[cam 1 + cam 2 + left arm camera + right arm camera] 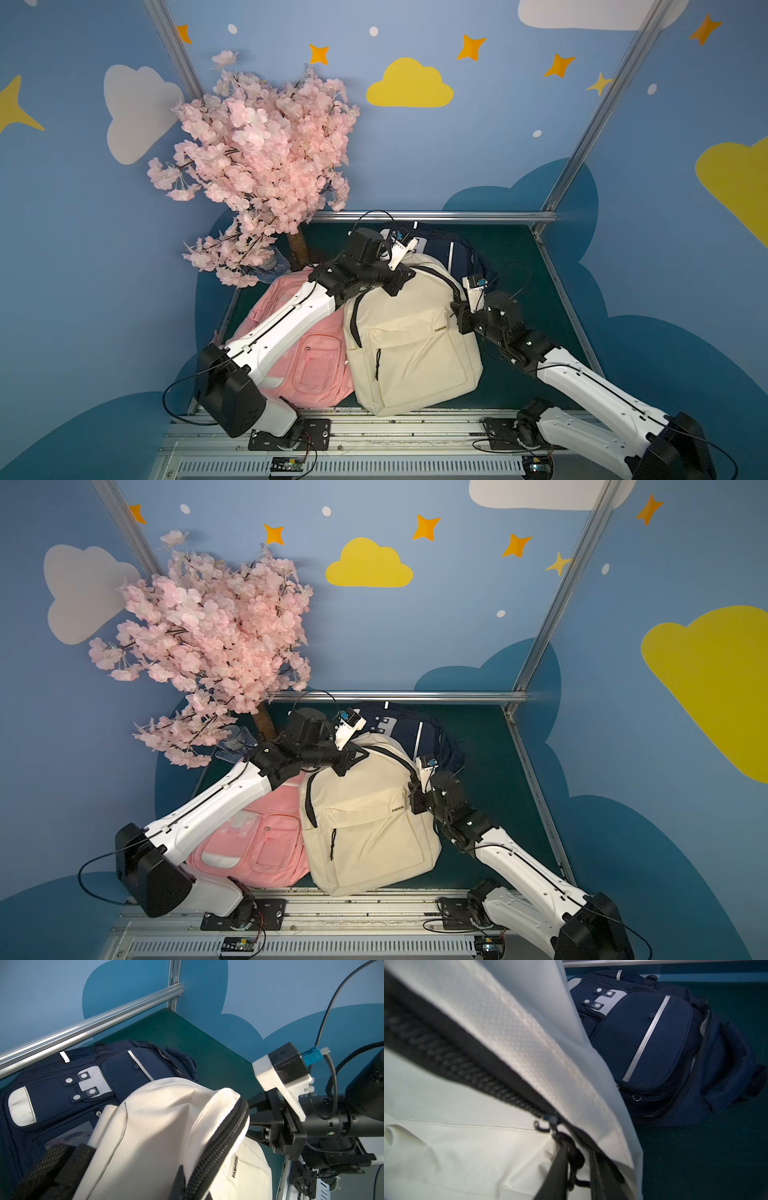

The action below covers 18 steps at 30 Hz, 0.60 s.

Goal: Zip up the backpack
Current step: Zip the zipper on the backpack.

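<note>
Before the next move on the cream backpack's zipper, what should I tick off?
1. The left gripper shut on the cream backpack at its top: ok.
2. The zipper pull between the jaws of the right gripper: ok.
3. Those jaws clamped on the pull: not yet.
4. The zipper shut all the way round: cannot tell.
5. The navy backpack and pink backpack off the zipper: ok.

You can make out a tip of the left gripper against the backpack [411,332] top. The right gripper [578,1178] is cut off at the frame edge and the zipper pull [572,1155] is blurred, but the jaws are still closing.
</note>
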Available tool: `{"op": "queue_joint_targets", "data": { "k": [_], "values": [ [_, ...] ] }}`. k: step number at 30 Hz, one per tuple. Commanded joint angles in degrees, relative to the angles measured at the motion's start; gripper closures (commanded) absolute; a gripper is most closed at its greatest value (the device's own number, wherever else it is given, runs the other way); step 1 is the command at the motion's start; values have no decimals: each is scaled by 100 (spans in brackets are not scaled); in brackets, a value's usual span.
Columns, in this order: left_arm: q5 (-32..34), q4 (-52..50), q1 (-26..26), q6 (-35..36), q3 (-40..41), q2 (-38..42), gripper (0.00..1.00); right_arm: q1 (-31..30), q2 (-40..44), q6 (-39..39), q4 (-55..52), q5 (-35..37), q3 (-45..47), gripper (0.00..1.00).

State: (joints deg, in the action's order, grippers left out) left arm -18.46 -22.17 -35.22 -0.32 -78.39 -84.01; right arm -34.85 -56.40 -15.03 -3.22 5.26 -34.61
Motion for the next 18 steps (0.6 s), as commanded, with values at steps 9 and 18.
{"op": "queue_joint_targets", "data": {
  "k": [9, 18],
  "values": [
    [164, -111, 128, 52, 152, 143, 87, 84, 785, -74, -74, 551, -71, 100],
    [292, -289, 56, 313, -2, 207, 39, 49, 598, 410, 268, -694, -856, 100]
  ]
}}
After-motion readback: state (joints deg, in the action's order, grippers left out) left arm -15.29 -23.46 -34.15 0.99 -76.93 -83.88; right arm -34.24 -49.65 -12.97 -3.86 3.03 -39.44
